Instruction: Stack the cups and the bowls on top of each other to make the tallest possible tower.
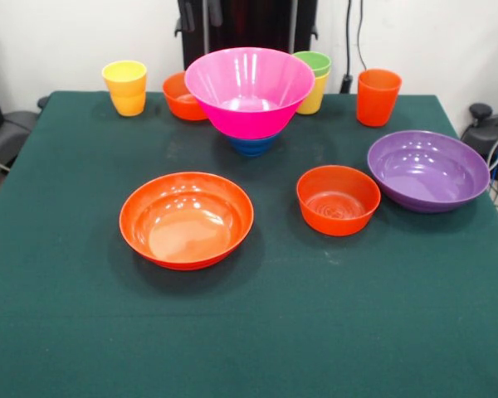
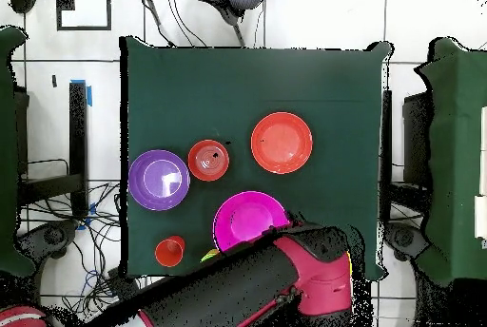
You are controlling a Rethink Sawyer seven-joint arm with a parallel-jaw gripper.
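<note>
A big pink bowl (image 1: 249, 89) rests on a small blue bowl (image 1: 253, 146) at the back centre. Just behind its left side sits a small orange bowl (image 1: 180, 98). A yellow cup (image 1: 124, 87) stands alone at the back left. A light green cup (image 1: 314, 62) is nested in another yellow cup (image 1: 312, 98) to the right of the pink bowl, and a taller orange cup (image 1: 378, 97) stands further right. Nearer the front lie a wide orange bowl (image 1: 187, 220), a small orange bowl (image 1: 338, 199) and a wide purple bowl (image 1: 427, 170). The gripper shows only partly in either view.
The red and black arm (image 2: 257, 290) lies across the overhead view's bottom, covering the table edge beside the pink bowl (image 2: 249, 219). The purple bowl (image 2: 159, 180), small orange bowl (image 2: 208, 160), wide orange bowl (image 2: 282, 142) and orange cup (image 2: 170, 251) sit on the dark green table (image 1: 249, 332).
</note>
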